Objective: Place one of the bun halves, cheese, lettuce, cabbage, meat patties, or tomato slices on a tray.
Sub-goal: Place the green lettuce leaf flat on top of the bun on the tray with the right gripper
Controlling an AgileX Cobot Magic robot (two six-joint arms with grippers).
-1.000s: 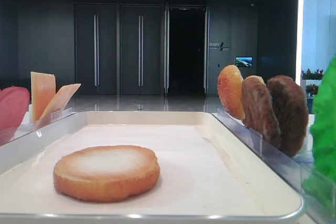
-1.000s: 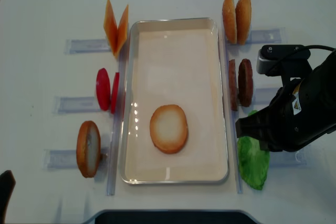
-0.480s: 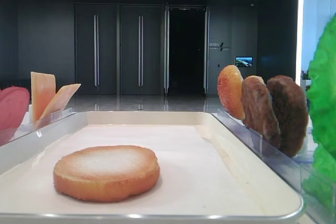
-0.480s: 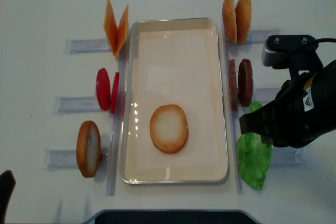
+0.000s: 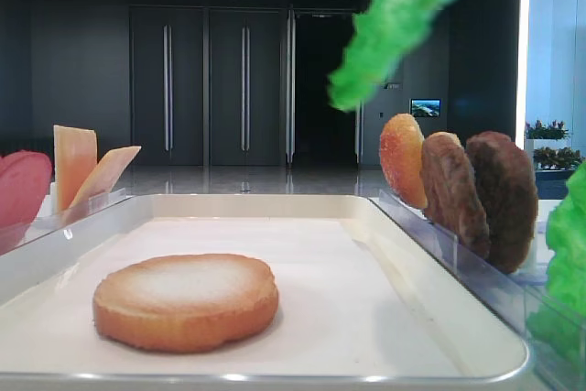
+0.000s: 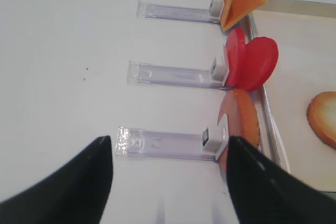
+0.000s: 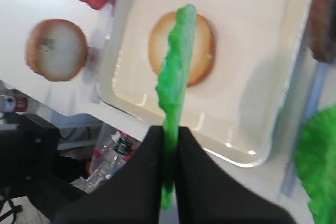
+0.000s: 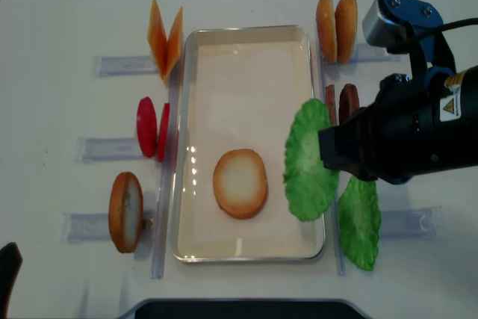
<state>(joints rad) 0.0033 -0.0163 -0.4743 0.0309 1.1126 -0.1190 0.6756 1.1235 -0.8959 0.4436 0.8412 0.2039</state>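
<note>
A green lettuce leaf (image 8: 308, 160) hangs in the air over the right edge of the white tray (image 8: 246, 42), with my right gripper (image 7: 168, 130) shut on its right rim. In the right wrist view the leaf (image 7: 176, 72) stands edge-on above a toasted bun half (image 7: 181, 48) that lies flat in the tray. My left gripper (image 6: 168, 142) is open and holds nothing. It hovers over the table left of the tray, by the clear holder (image 6: 163, 144) of another bun half (image 6: 241, 121).
A second lettuce leaf (image 8: 360, 222) stays right of the tray. Meat patties (image 8: 349, 116) and bun halves (image 8: 336, 16) stand in holders along the right side. Cheese (image 8: 166, 35), tomato slices (image 8: 149, 126) and a bun half (image 8: 125, 211) stand along the left.
My right gripper has lifted the lettuce leaf from beside the second leaf and carried it left, from right of the tray to over the tray's right edge. The left arm has not moved.
</note>
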